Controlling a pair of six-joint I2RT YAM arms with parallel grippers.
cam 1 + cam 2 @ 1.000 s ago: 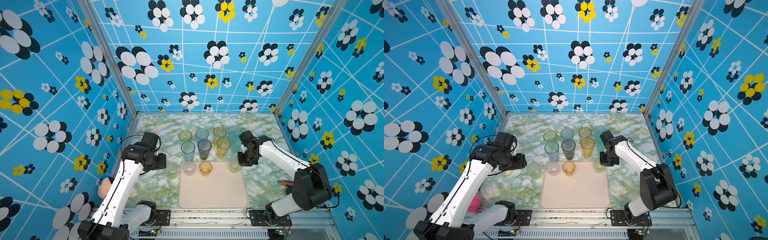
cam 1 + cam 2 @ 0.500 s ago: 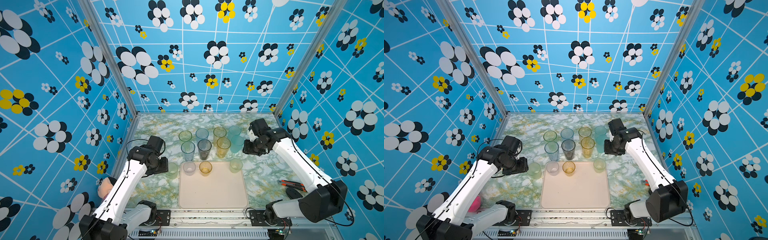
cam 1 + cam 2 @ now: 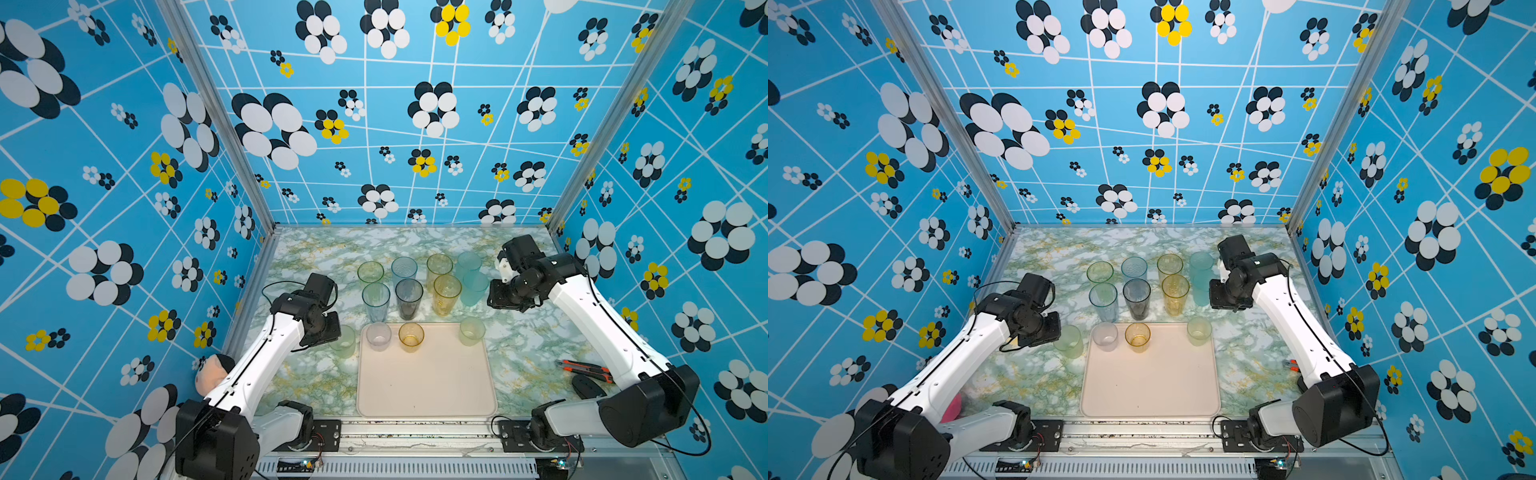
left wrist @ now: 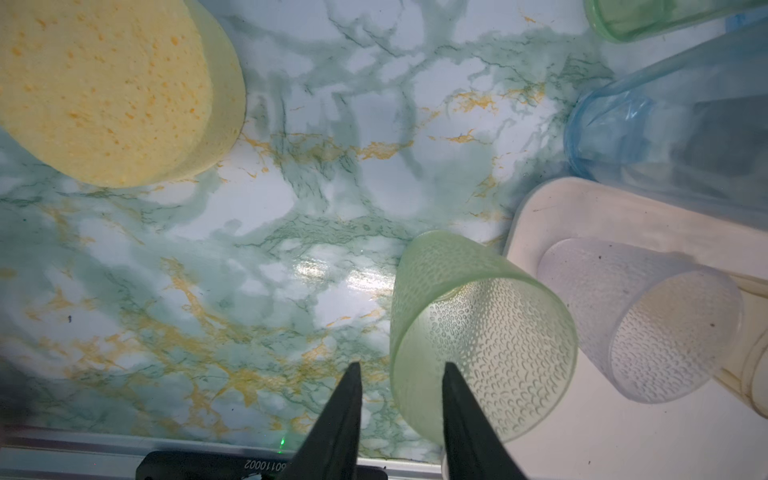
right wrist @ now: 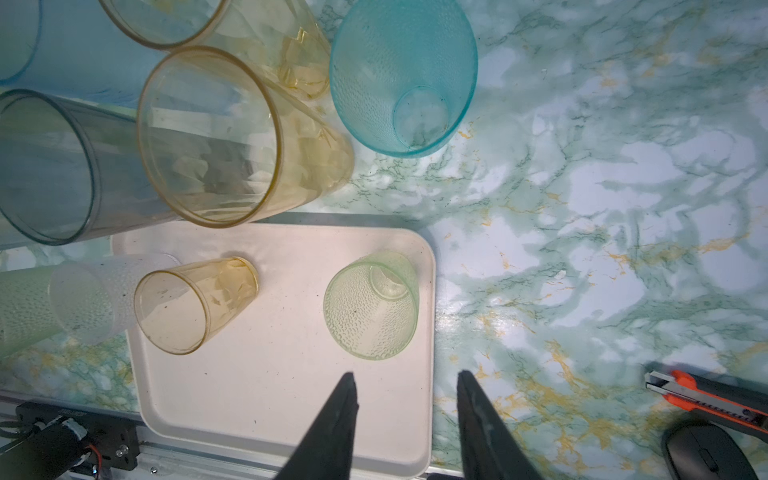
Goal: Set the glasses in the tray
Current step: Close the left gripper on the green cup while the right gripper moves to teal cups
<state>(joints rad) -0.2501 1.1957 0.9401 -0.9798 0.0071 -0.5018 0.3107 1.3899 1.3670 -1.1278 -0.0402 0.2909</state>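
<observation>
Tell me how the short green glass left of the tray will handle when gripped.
The short green glass looks thin-walled and translucent, so probably light. Its dimpled surface should give some grip, though the wall may flex. Upright on a narrower base, it could tip if nudged.

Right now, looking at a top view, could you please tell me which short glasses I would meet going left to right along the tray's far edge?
Short pale green dimpled tumbler just off the large cream-pink tray → short clear frosted tumbler → short amber tumbler → second short pale green tumbler, in the tray's corner.
</observation>
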